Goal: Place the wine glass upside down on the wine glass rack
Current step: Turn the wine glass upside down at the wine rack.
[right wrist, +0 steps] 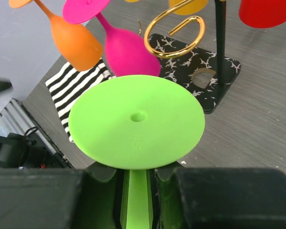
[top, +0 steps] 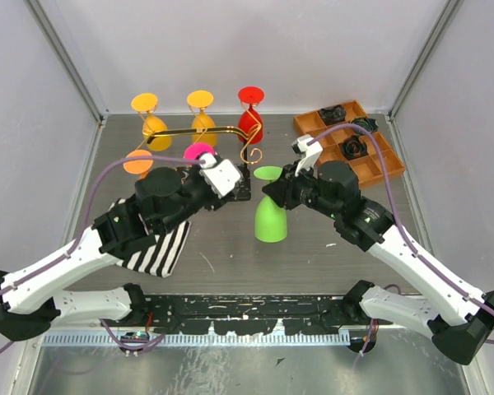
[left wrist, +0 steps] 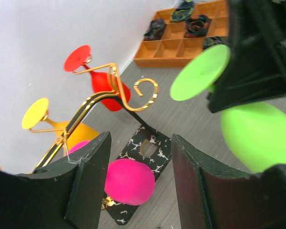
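A green wine glass (top: 270,220) hangs upside down over the table, foot (right wrist: 136,121) uppermost. My right gripper (right wrist: 139,191) is shut on its stem just under the foot; it sits right of the rack (top: 278,191). The wine glass rack (top: 199,132) is a gold bar with scroll hooks (left wrist: 145,93) on a marbled base (left wrist: 150,143). A pink glass (left wrist: 128,181) hangs bowl down at the rack's near end. My left gripper (left wrist: 140,143) stands open, and the pink bowl shows between and beyond its fingers, apart from the right one. From above, this gripper (top: 235,185) is over the base.
Red (top: 249,123), yellow (top: 152,123) and orange (top: 138,162) glasses hang upside down on the rack. An orange compartment tray (top: 370,169) holding dark parts stands at the back right. A black-and-white striped cloth (top: 160,247) lies under my left arm.
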Robot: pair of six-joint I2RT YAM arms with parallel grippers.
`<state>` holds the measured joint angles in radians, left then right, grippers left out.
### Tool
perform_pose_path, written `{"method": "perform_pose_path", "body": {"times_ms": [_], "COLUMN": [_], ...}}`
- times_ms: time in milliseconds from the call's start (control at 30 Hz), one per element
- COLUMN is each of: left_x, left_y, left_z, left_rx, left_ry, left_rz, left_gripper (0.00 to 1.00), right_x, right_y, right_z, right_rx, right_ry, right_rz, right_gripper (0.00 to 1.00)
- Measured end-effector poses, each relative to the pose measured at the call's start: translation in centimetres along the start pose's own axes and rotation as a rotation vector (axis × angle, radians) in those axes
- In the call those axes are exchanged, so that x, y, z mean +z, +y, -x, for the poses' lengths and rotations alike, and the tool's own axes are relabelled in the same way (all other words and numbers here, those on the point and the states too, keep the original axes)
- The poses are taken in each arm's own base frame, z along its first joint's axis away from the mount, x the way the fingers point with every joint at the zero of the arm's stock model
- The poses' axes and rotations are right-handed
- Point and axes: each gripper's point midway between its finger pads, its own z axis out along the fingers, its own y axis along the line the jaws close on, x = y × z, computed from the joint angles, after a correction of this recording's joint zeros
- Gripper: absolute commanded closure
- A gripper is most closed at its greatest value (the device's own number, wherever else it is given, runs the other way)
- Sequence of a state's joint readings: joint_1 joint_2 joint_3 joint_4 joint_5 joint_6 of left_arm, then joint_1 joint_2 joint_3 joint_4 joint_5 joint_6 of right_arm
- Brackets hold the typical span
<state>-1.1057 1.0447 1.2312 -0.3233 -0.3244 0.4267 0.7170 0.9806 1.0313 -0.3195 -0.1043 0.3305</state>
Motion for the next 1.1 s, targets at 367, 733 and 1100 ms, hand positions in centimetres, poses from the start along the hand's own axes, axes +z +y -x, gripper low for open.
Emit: {"method": "perform_pose_path", "body": {"times_ms": [367, 733, 1100], "left_x": [0.5, 2.5, 3.0], "left_y": [10.0, 12.3, 11.1], "left_z": [-0.5, -2.6, -5.3], "left_rx": [-0.313, -0.417, -0.415], "left_ry": [0.053, 0.135, 0.196], "left_rz": [0.234, 0.269, 0.245], "left_gripper": [0.37, 0.37, 0.37], "right_x": [-0.2, -1.0, 0.7], "right_y": [-2.7, -4.2, -5.5], "right_z": [-0.7, 1.9, 3.6], "right_rx": [-0.067, -0.173, -0.276], "right_ry": [-0.059, -0.293, -0.395], "right_rz": [-0.102, -0.156, -0.151], "right_gripper": [0.99, 1.0, 1.0]}}
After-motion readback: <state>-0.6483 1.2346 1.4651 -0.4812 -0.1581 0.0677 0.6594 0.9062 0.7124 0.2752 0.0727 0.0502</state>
